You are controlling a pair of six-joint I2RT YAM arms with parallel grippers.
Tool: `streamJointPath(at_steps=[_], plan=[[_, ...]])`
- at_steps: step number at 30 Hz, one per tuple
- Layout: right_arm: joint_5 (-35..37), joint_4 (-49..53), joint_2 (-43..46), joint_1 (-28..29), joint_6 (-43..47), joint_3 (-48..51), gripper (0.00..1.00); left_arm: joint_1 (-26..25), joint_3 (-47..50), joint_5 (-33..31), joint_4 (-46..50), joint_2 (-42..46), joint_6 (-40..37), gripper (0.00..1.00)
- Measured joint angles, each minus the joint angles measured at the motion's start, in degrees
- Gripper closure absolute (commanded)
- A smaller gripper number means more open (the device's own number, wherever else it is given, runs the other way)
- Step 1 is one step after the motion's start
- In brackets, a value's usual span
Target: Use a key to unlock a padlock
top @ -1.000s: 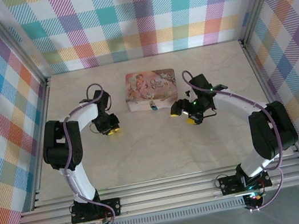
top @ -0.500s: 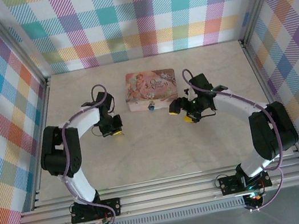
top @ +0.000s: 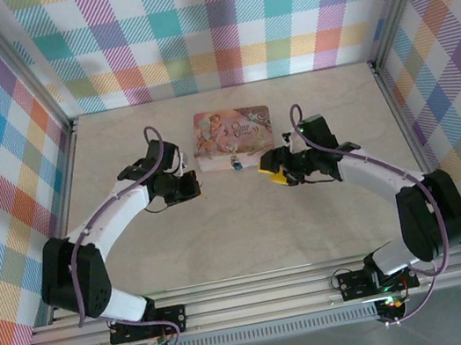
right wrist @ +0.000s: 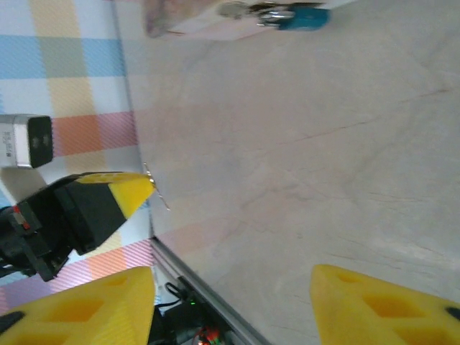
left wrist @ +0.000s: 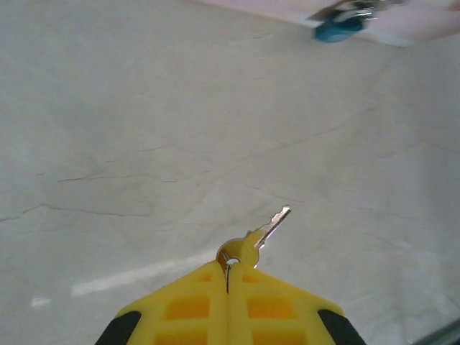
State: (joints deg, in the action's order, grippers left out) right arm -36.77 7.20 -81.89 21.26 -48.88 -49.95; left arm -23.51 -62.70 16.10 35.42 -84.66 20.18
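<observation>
One key (left wrist: 267, 228) is sticking out of the left hand (left wrist: 228, 269), whose yellow fingers are pressing shut on its bow. The blade is pointing toward the far side of the desk (top: 251, 240). One padlock (top: 236, 166), blue-bodied with a silvery shackle, is sitting against the near side of one pink tin (top: 233, 134). The tin is lying toward the far edge, midway across. The right hand (top: 270, 168) is hovering near the padlock's right, fingers spread wide and gripping nothing. Two arms are curving in from the near edge. The desk is showing pale beige stone with fine veins. Pastel plaid cloth is lining three walls inside an aluminium frame.
</observation>
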Motion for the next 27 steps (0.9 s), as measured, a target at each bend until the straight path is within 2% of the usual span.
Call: streamJointPath(at_steps=[7,12,17,22,27], plan=[[-3.8,-7.5,4.5,0.2,-0.8,0.3,0.39,-5.4,-4.4,3.1,-2.2,0.7,3.2,1.0],[-5.6,-7.5,4.4,0.6,0.8,-1.9,0.38,-11.1,-10.2,5.6,-4.0,-2.3,5.4,1.0],[-6.1,-7.1,3.9,0.8,2.2,-3.4,0.4,-14.6,-15.5,7.9,-4.3,-5.9,5.9,1.0],[-6.4,-6.8,3.5,0.8,2.9,-3.4,0.52,-16.4,-19.3,9.0,-3.6,-8.1,5.9,1.0],[-6.4,-6.6,3.5,0.9,3.1,-3.4,0.72,-17.0,-20.1,9.7,-2.6,-8.9,5.9,1.0]])
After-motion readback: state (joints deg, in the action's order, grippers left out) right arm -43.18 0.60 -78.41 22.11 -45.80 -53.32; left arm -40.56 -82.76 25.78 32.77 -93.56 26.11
